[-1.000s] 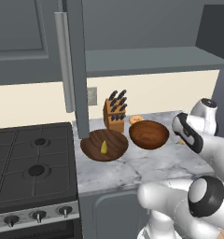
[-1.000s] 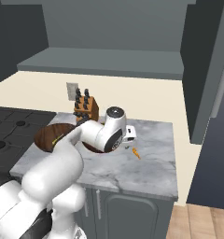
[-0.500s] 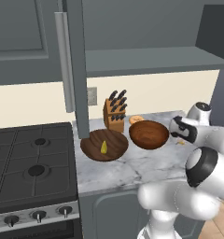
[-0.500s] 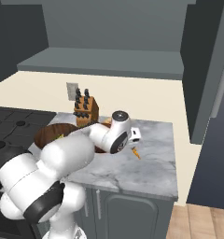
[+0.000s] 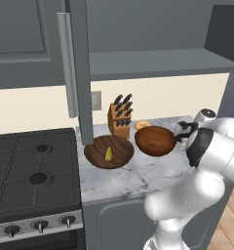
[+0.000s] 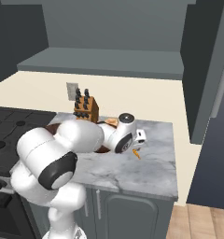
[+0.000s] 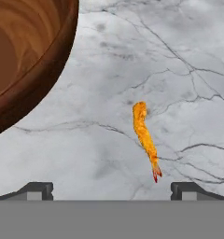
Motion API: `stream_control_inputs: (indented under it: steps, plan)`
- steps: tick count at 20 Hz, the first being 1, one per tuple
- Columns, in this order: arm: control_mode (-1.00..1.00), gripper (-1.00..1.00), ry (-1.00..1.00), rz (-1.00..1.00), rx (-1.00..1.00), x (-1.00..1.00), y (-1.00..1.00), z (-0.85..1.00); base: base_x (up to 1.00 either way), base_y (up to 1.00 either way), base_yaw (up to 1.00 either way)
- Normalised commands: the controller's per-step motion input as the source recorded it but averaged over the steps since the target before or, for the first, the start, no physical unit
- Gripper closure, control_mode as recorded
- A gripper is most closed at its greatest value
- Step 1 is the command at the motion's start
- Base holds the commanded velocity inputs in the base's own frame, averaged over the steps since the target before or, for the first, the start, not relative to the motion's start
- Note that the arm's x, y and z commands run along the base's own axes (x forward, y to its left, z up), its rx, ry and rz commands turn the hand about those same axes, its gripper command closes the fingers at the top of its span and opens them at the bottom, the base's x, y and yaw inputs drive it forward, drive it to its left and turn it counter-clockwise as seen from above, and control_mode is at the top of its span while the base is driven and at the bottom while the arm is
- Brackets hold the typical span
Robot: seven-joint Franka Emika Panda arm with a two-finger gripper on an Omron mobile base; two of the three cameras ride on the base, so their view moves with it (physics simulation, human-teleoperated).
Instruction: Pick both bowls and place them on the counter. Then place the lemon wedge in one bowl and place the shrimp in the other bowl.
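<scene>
Marbled white and grey stone forms the counter (image 5: pixel 138 178), with a black gas stove (image 5: pixel 31 171) set beside it on the left. Nearest the hand camera, the gripper (image 7: pixel 111 189) hangs low over the stone with its two dark finger tips (image 7: pixel 37 190) spread wide apart and nothing between them. Just beyond them the shrimp (image 7: pixel 145 137) lies on the bare counter, an orange, elongated piece with a reddish tail end pointing toward the gripper; it also shows in the right base view, just beside the hand. Next to it, apart from it, stands the smaller reddish-brown bowl (image 5: pixel 155 140), its rim curving into the hand view. Further left on the counter sits the wide dark brown bowl (image 5: pixel 109 151), touching or nearly touching the smaller one, with the lemon wedge (image 5: pixel 108 154) inside it. Behind the bowls, against the cream wall, stands a wooden knife block (image 5: pixel 120 117).
</scene>
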Motion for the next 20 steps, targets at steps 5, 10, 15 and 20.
stream_control_inputs:
  steps: [5,10,15,20]
  plan:
    - [-1.0,-1.0,0.04,0.0,0.0,0.17,-0.2,-0.17,0.0,0.0,0.0]
    - [-1.0,-1.0,0.01,0.0,0.0,0.13,-0.17,-0.16,0.0,0.0,0.0]
    - [-1.0,-1.0,0.0,0.0,0.0,0.06,-0.04,-0.19,0.0,0.0,0.0]
    - [-1.0,-1.0,0.0,0.0,0.0,0.11,0.0,-0.17,0.0,0.0,0.0]
